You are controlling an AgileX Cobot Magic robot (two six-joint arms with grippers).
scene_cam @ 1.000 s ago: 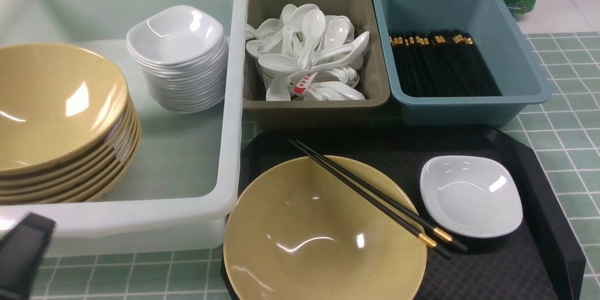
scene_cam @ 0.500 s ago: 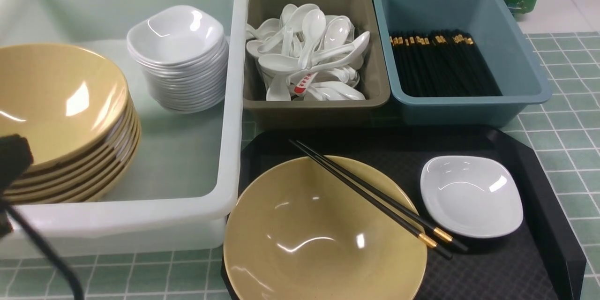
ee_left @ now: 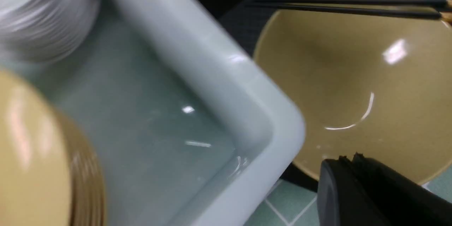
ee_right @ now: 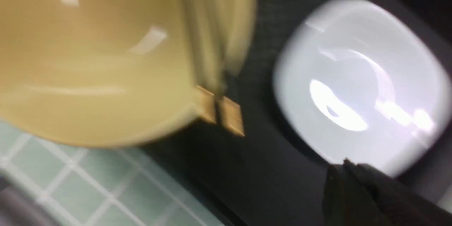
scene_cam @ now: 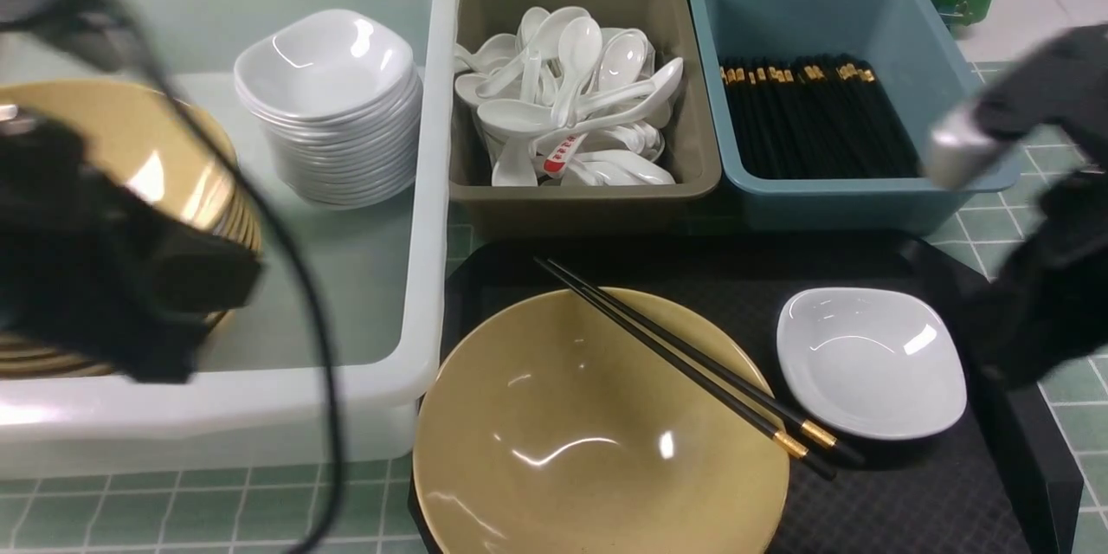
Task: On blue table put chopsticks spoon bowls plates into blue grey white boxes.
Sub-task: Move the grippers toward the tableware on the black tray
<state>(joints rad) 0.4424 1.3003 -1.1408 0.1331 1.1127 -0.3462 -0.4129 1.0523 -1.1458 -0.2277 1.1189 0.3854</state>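
Front view: a loose pair of chopsticks [scene_cam: 692, 359] lies across the rim of a tan bowl [scene_cam: 597, 433] on the black tray [scene_cam: 909, 493]. Their gold ends point to 4 o'clock, just beside a white plate [scene_cam: 870, 361].
Boxes: the blue box [scene_cam: 969, 138], holding more chopsticks, sits at 12 o'clock from the plate. The grey box [scene_cam: 589, 190] of spoons [scene_cam: 571, 95] sits at 12 o'clock from the bowl, and the white box [scene_cam: 424, 234] at 9 o'clock.
Left end effector [ee_left: 348, 158]: fingers together, empty, by the white box's near corner. The bowl lies at 4 o'clock from this blurred arm.
Right end effector [ee_right: 344, 166]: fingers together, holding nothing, near the plate's edge. From this arm the plate lies at 9 o'clock and the gold ends at 8 o'clock.
Step in hand: probably the right arm's approach to the chopsticks, though the plate is just as close.
Doing it well: part the fingers before descending. Take both sticks together near the gold bands, where they overhang the bowl. Lift straight up, so that neither bowl nor plate is nudged. Lay them parallel to those in the blue box.
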